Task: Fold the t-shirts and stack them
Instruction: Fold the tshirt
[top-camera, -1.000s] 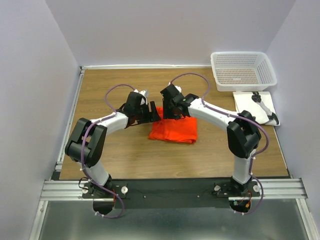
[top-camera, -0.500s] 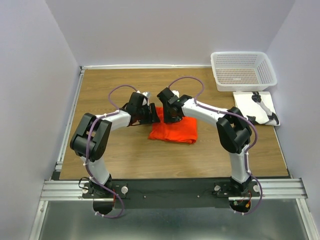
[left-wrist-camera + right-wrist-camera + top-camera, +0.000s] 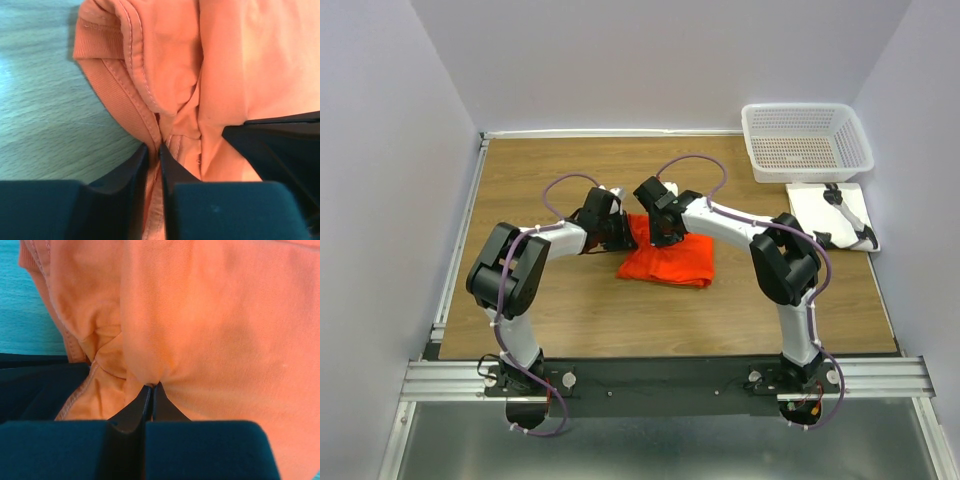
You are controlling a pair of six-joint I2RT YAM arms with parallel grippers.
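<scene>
A bright orange-red t-shirt (image 3: 667, 260) lies bunched in a rough rectangle on the wooden table (image 3: 570, 300), near the middle. My left gripper (image 3: 623, 232) is at the middle of its left edge and is shut on the ribbed collar edge (image 3: 120, 90), with a strip of hem pinched between the jaws. My right gripper (image 3: 662, 235) is just right of it on the shirt's left part, in from the edges, shut on a pinch of the plain cloth (image 3: 165, 360). Both grippers sit close together, low on the fabric. In the left wrist view the t-shirt (image 3: 225, 60) fills the frame beside bare wood.
A white mesh basket (image 3: 807, 140) stands at the far right corner. In front of it lies a folded white t-shirt (image 3: 817, 208) with a black print (image 3: 850, 215) on it. A metal rail (image 3: 460, 230) runs along the table's left edge.
Both grippers have closed on the shirt's left part, going from open to shut. The left forearm has shifted slightly right toward the shirt; the shirt itself lies as before.
</scene>
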